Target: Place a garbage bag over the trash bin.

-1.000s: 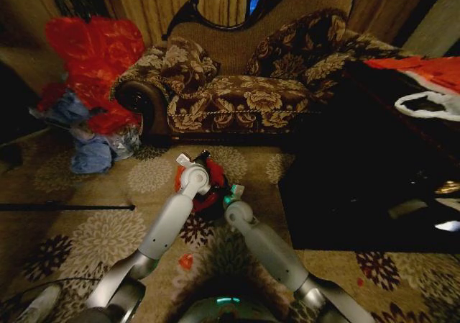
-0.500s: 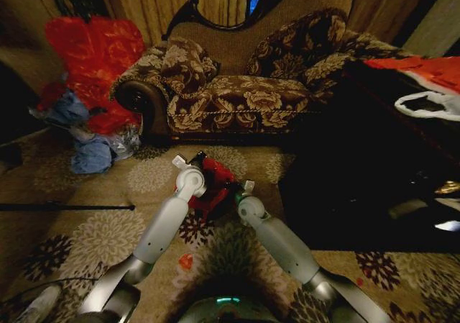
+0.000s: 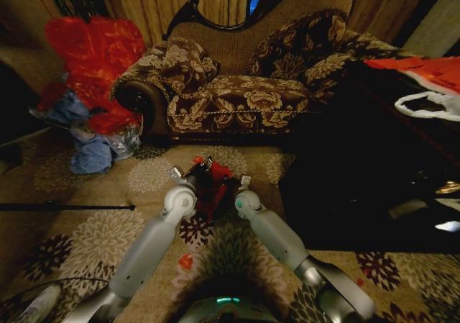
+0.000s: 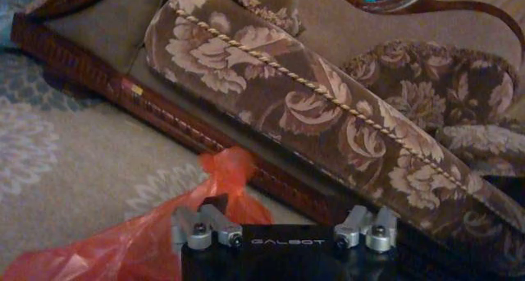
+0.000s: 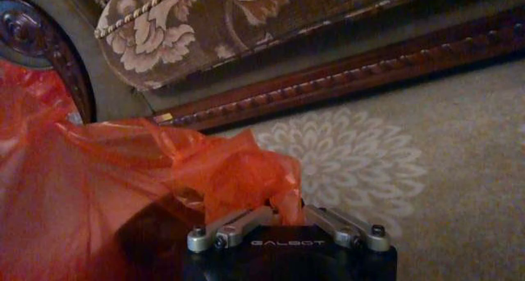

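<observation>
The garbage bag (image 3: pixel 218 173) is thin red plastic held up off the carpet in front of the sofa, between my two grippers. No trash bin can be made out inside it. My left gripper (image 3: pixel 188 172) is on the bag's left side. In the left wrist view the left gripper (image 4: pixel 283 214) stands open, with the bag (image 4: pixel 123 250) lying against one finger. On the bag's right side, my right gripper (image 3: pixel 243 185) is pinching it. In the right wrist view the right gripper (image 5: pixel 286 208) is shut on a fold of the bag (image 5: pixel 98 170).
A floral sofa (image 3: pixel 237 100) stands just beyond the bag. A big red plastic heap (image 3: pixel 93 57) and blue cloths (image 3: pixel 90 154) lie at far left. A large black low table (image 3: pixel 374 172) at right holds a white handled bag (image 3: pixel 428 106). A red scrap (image 3: pixel 185 260) lies near my base.
The left arm has drawn back, the right has reached a little forward and the grippers have spread a little apart. The red bag now hangs a little farther right between the grippers.
</observation>
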Controlling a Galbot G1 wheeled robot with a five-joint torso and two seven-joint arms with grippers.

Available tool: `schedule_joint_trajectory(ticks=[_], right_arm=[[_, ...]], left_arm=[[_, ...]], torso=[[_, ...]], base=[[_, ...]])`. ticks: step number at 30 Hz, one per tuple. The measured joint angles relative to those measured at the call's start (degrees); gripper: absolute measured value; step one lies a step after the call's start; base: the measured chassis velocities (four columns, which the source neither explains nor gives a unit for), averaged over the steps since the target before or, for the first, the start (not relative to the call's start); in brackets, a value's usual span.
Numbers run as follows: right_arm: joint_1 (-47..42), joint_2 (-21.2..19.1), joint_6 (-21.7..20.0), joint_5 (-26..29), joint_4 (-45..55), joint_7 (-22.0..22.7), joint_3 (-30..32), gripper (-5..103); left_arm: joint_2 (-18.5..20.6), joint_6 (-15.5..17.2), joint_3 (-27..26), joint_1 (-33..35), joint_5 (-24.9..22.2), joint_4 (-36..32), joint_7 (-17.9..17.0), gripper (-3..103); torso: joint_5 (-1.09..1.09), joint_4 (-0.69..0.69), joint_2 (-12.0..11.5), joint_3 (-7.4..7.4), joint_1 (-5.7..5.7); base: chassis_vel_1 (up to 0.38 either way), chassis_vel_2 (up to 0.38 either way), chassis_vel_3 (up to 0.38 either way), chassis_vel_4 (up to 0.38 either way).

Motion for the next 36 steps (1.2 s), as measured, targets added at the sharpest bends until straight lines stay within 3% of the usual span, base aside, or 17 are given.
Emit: schedule_joint_trajectory(ticks=[1,2,3,5,7,8,10,12,15,24,32,36], right_arm=[[0.03,-0.02,0.00,-0.08,-0.11,-0.02,0.12,0],[0.20,-0.05,0.00,-0.22,-0.54,-0.18,0.40,0],[0.38,-0.03,0.00,-0.27,-0.87,-0.31,0.51,0],[0.53,0.01,0.00,-0.36,-1.17,-0.42,0.58,0],[1.27,0.17,0.05,-0.83,-2.54,-0.96,0.74,0],[1.27,0.17,0.05,-0.83,-2.54,-0.96,0.74,0],[2.03,0.22,0.13,-0.95,-3.28,-1.25,0.83,0],[2.18,0.19,0.14,-0.95,-3.31,-1.32,0.83,0],[2.30,-0.12,0.15,-0.81,-3.06,-1.32,0.67,0],[2.69,-0.63,0.10,-0.01,-1.91,-0.65,-0.24,0],[2.35,-1.57,-0.01,0.89,-0.23,0.08,-1.00,0],[1.70,-1.88,0.00,0.90,0.43,0.33,-1.20,0]], left_arm=[[0.22,0.20,-0.08,0.27,0.21,-0.36,0.07,84],[0.97,1.01,-0.20,0.96,0.77,-1.51,0.18,94],[1.55,1.70,-0.22,1.42,1.48,-2.22,0.21,98],[2.03,2.23,-0.20,1.82,2.47,-2.72,0.24,98],[4.41,5.10,-0.19,3.69,8.67,-4.37,1.28,100],[4.41,5.10,-0.19,3.69,8.67,-4.37,1.28,100],[7.50,8.24,-1.24,6.80,18.16,-5.63,5.32,100],[8.33,8.97,-1.70,7.85,20.68,-5.89,6.49,100],[10.23,12.43,-3.69,11.66,26.58,-6.23,11.42,100],[9.83,15.87,-3.71,14.51,29.69,-4.70,12.98,100],[8.95,14.63,-3.61,12.09,30.29,0.04,14.04,103],[7.55,11.88,-2.84,10.07,30.30,3.73,14.57,90]], torso=[[0.00,0.00,0.00,0.00,0.00],[-0.01,-0.01,0.00,0.00,0.00],[0.00,-0.01,0.00,0.00,0.00],[0.00,-0.01,0.00,0.00,0.00],[0.00,-0.01,0.00,0.00,0.00],[0.00,-0.01,0.00,0.00,0.00],[0.00,0.01,0.00,0.01,0.00],[-0.01,0.01,0.00,0.01,0.00],[-0.01,0.01,0.00,0.01,0.00],[0.00,0.00,0.00,0.00,0.00],[0.00,0.00,0.00,0.00,0.00],[0.00,-0.01,0.00,0.00,0.01]], base=[[0.000,0.000,0.000,0.000],[0.000,0.000,0.000,0.000],[0.000,0.000,0.000,0.000],[0.000,0.000,0.000,0.000],[0.000,0.000,0.000,0.000],[0.000,0.000,0.000,0.000],[0.000,0.000,0.000,0.000],[0.000,0.000,0.000,0.000],[0.000,0.000,0.000,0.000],[0.000,0.000,0.000,0.000],[0.000,0.000,0.000,0.000],[0.000,0.000,0.000,0.000]])
